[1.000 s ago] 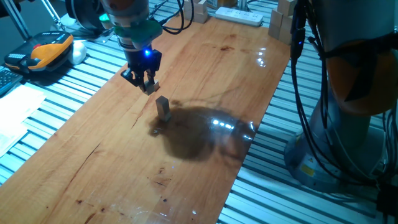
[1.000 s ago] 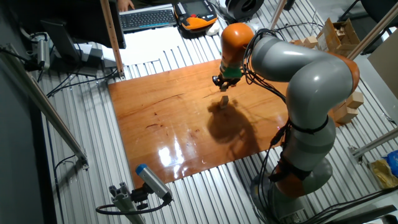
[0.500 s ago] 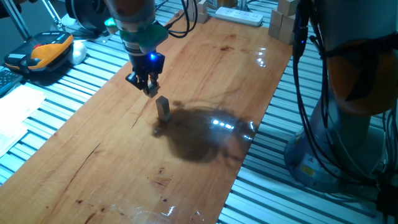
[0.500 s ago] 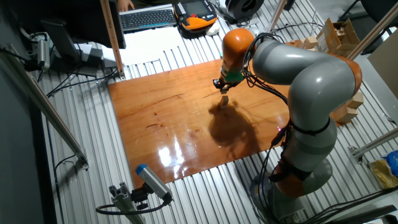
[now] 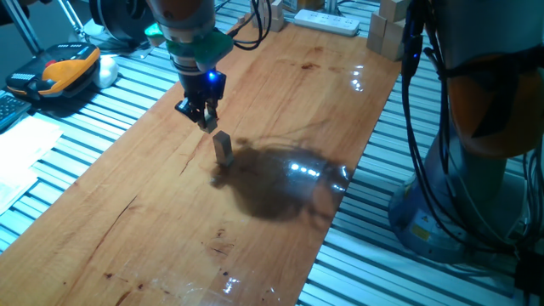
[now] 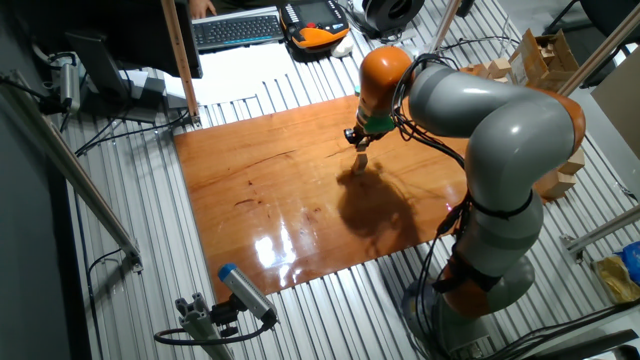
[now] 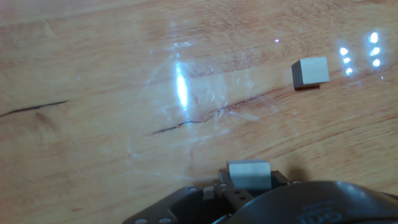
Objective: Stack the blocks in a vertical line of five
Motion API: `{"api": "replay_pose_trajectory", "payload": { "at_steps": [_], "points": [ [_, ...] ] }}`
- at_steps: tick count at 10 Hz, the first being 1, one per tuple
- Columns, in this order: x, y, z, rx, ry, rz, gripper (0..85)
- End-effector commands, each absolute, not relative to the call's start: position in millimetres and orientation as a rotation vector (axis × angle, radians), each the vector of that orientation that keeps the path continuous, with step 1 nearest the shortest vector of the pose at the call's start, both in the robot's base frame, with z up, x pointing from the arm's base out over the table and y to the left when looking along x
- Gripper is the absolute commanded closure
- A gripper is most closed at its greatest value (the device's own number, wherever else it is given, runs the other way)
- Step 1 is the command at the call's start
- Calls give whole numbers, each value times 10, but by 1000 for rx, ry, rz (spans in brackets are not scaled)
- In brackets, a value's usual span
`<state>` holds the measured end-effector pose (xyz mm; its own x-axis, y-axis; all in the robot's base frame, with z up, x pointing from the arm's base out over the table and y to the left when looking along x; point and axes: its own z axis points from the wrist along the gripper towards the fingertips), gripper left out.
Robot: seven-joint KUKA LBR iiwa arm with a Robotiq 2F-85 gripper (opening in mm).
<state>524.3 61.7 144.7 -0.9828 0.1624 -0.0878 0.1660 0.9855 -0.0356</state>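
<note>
Since a second ago the gripper (image 5: 205, 121) has slid nearer the stack (image 5: 223, 148) on the bench (image 5: 280, 102); its jaws pinch one block (image 7: 249, 173), up and to the side of the stack's top; a spare block (image 7: 310, 72) lies apart.

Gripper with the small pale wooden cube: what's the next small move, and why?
Probably shift sideways until centred over the stack of pale wooden cubes, then lower. The gripper holds a small pale cube above and beside the stack top, not yet over it.
</note>
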Motion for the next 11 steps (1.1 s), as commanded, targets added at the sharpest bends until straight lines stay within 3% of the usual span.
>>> {"api": "replay_pose_trajectory", "payload": {
  "at_steps": [1, 11],
  "points": [
    [5228, 615, 1434, 271, 3045, -60, 850],
    [5064, 590, 1370, 318, 3032, -47, 850]
  ]
}}
